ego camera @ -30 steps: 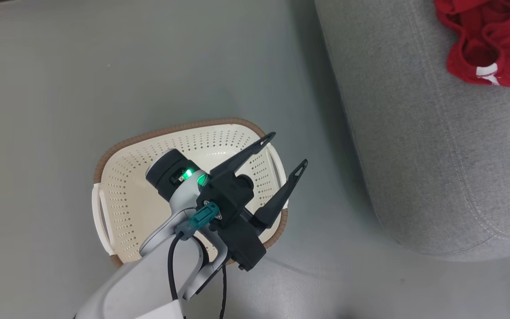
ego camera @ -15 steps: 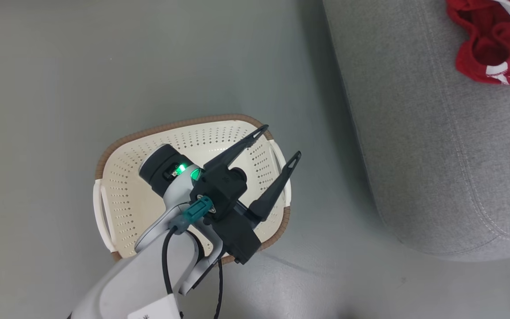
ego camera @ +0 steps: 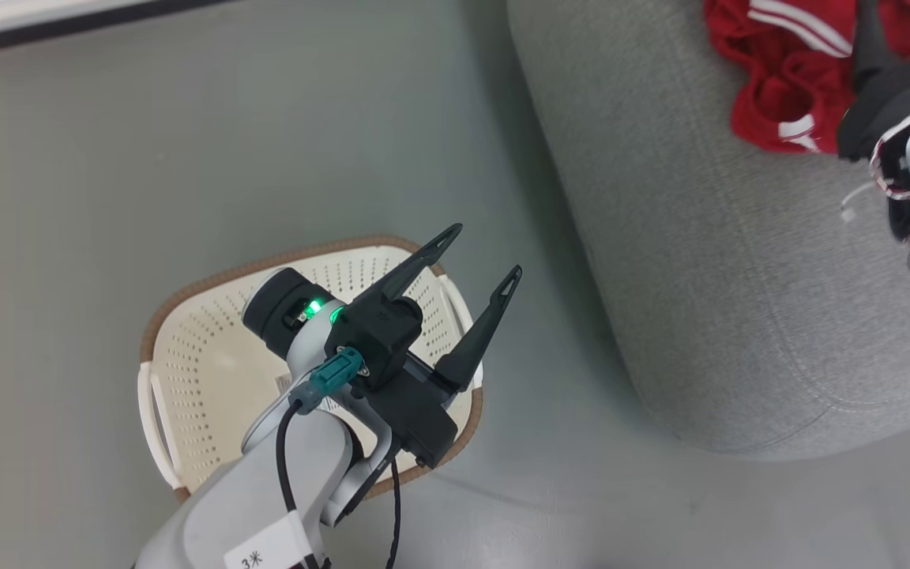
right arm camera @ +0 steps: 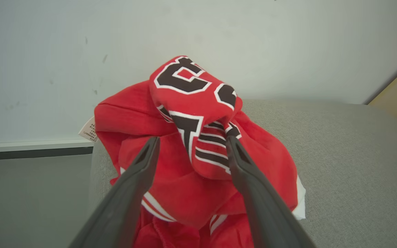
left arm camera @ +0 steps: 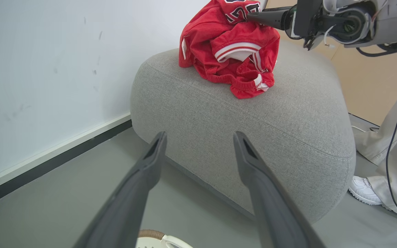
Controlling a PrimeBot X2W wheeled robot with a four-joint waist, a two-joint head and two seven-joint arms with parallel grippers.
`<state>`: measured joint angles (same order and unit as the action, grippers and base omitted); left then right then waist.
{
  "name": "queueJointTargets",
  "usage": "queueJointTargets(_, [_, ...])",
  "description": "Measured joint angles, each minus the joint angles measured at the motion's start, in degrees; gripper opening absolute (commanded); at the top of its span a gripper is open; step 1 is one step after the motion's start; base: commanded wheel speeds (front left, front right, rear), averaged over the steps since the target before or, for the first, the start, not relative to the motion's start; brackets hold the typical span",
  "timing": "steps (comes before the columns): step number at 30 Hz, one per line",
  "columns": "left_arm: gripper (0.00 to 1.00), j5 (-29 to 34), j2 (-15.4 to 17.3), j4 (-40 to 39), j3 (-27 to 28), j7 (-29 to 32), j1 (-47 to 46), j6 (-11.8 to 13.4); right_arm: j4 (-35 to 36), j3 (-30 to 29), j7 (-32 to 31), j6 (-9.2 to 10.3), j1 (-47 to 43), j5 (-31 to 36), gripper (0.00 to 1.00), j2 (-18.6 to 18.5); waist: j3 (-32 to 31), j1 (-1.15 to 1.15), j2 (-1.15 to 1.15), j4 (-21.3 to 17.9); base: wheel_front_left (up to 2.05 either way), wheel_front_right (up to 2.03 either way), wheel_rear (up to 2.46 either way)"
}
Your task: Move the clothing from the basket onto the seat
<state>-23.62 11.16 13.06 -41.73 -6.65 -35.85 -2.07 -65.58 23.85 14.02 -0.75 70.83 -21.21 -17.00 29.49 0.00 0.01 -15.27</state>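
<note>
Seat: large light-grey fabric sofa with rounded edges and stitched seams (ego camera: 700,276), beside a white wall; it bears the garments on its top.
Basket: small cream-white perforated plastic laundry basket with a brown rim (ego camera: 265,265), standing on the grey floor (ego camera: 107,158) near the seat, not touching it. No red fabric on its visible inside. Part of it is hidden under the left arm.
Clothing: bright red soft jersey garments with white striped trim and dark white-edged numerals (right arm camera: 191,103), heaped on the seat, well apart from the basket.
Left gripper (ego camera: 485,253): hangs above the basket, fingers spread wide, holding nothing.
Right gripper (right arm camera: 192,139): at the heap, fingers wide – a raised fold stands between them, unpinched as far as I can see.
Progress: judged all but complete. What remains is to draw the right gripper clear and check the hidden part of the basket.
</note>
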Motion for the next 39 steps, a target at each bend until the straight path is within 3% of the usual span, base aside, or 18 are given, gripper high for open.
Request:
queueJointTargets(11, [1.00,-2.0,-1.8,4.1,0.5,-3.4,3.0,0.0,0.2,2.2,0.3,-0.35,-3.2,2.2,1.00,0.5,-6.5,0.00,-0.01,-0.9,0.00,0.00,0.00])
queueJointTargets(19, [1.00,-4.3,-2.6,7.3,2.0,-5.1,6.2,0.1,1.5,3.4,0.3,-2.09,-6.7,2.6,1.00,2.8,-12.7,-0.01,-0.02,-0.1,0.00,0.00,0.00])
queueJointTargets(30, [1.00,-6.3,-2.2,11.7,5.3,-6.6,12.0,1.8,3.5,4.3,0.3,-3.18,-15.4,2.5,1.00,7.4,-21.5,-0.01,-0.02,3.4,0.00,0.00,0.00])
queueJointTargets(39, [1.00,-9.0,0.6,11.1,10.1,-7.2,18.4,4.7,8.1,4.3,0.3,-3.38,-25.1,2.0,1.00,8.6,-27.6,-0.01,-0.02,7.9,0.00,0.00,0.00])
